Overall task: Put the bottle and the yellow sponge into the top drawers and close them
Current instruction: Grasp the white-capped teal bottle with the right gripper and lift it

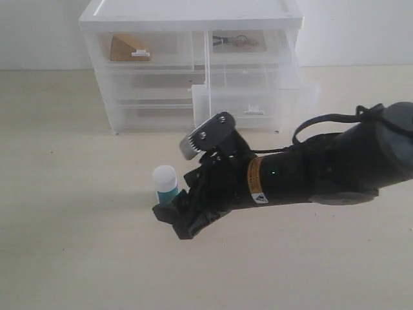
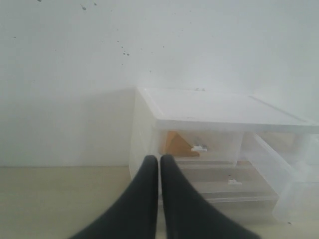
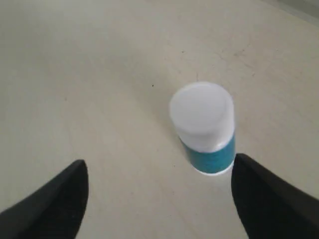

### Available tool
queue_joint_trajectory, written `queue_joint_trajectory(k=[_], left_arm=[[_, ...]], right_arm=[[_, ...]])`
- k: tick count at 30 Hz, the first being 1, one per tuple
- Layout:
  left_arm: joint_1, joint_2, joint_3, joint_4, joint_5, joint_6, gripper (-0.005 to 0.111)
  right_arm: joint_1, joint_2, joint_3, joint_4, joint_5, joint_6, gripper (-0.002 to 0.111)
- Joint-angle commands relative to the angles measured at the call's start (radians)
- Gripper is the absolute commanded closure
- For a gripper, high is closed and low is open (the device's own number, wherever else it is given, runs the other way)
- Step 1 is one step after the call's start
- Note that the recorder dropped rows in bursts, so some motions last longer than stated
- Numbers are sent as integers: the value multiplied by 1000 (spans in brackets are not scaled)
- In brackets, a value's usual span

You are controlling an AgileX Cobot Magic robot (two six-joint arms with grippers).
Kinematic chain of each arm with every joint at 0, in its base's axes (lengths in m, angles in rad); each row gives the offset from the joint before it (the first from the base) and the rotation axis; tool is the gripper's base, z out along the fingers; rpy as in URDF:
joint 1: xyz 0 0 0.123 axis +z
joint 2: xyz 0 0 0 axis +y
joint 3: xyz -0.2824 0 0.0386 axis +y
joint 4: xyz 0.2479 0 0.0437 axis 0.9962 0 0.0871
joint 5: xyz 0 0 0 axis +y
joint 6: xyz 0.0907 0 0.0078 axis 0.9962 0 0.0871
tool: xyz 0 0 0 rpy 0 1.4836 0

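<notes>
Bottle [image 1: 166,185] [image 3: 204,129]: small, squat, white, with a wide white cap and a teal-blue band round the lower body. It stands upright on the beige table [image 1: 64,258], out in front of the drawer unit [image 1: 155,13], about 6 o'clock from the unit's left half in the exterior view.

Right gripper [image 1: 177,219] [image 3: 159,209]: spread wide, holding nothing. The bottle is at roughly 11 o'clock from its tips in the exterior view. In the right wrist view it stands ahead of the gap, close by one dark finger [image 3: 269,199]; contact can't be told.

Left gripper [image 2: 159,172]: fingers pressed together, nothing between them. It faces the unit.

Yellow sponge [image 1: 126,48] [image 2: 177,144]: mustard wedge with browner sides, already inside the left top drawer [image 1: 145,48], which looks pushed in, white handle at the front.

Right top drawer [image 1: 255,103]: pulled out toward 6 o'clock, translucent. A small dark item [image 1: 235,42] shows at its back; can't tell what it is.

Unit sits at 12 o'clock of the exterior view, against the white wall [image 2: 75,74].
</notes>
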Motion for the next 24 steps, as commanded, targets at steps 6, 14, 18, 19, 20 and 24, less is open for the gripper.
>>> queue_joint_trajectory(k=[6, 14, 18, 19, 20, 24], left_arm=[[4, -4, 2, -4, -3, 6, 103], [4, -4, 2, -2, -3, 6, 103], [4, -4, 2, -2, -3, 6, 103], [4, -4, 2, -2, -3, 6, 103], [4, -4, 2, -2, -3, 6, 103], [4, -4, 2, -2, -3, 6, 103]], right_arm=[[52, 163, -171, 117, 108, -208, 43], [101, -39, -75, -175, 116, 61, 106], [258, -468, 1, -538, 429, 302, 106], [299, -562, -1, -551, 685, 286, 106], [314, -605, -11, -556, 796, 237, 106], [225, -555, -128, -745, 1106, 14, 106]])
